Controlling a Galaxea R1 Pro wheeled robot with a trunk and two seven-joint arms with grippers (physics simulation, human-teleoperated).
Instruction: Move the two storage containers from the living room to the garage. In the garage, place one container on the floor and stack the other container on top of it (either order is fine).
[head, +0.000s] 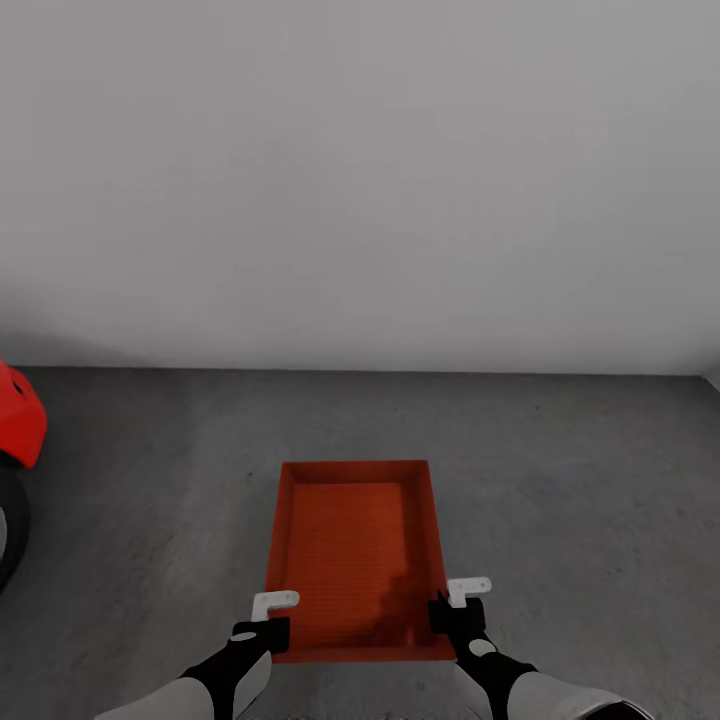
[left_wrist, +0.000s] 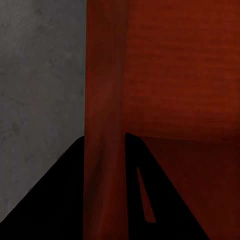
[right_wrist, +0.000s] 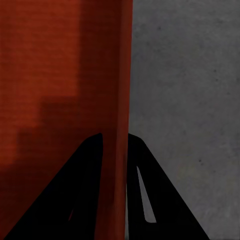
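**Bin held by both side walls over the garage floor**

Nearest the robot, both arms are reaching forward and down, each ending at the near end of a storage container (head: 350, 540). The left gripper (head: 262, 632) is pinching the bin's left wall; in the left wrist view its two dark fingers (left_wrist: 55, 200) are sitting on either side of that thin orange-red wall (left_wrist: 105, 125), one outside, one inside. The right gripper (head: 452, 612) is clamping the right wall the same way, its fingers (right_wrist: 75, 195) straddling the wall (right_wrist: 117, 100) in the right wrist view, with grey concrete showing beyond the outer side.

Between the grippers, the open-top bin is lying with its long axis running away from the robot, its ribbed bottom bare. Whether it is resting on the floor (head: 560, 480) or hanging just above it cannot be told.

Farther out at the left edge, the red car (head: 20, 415) and its dark tyre (head: 10, 530) are showing, well apart from the bin. Farthest away, a plain white wall (head: 360, 180) is meeting the concrete.
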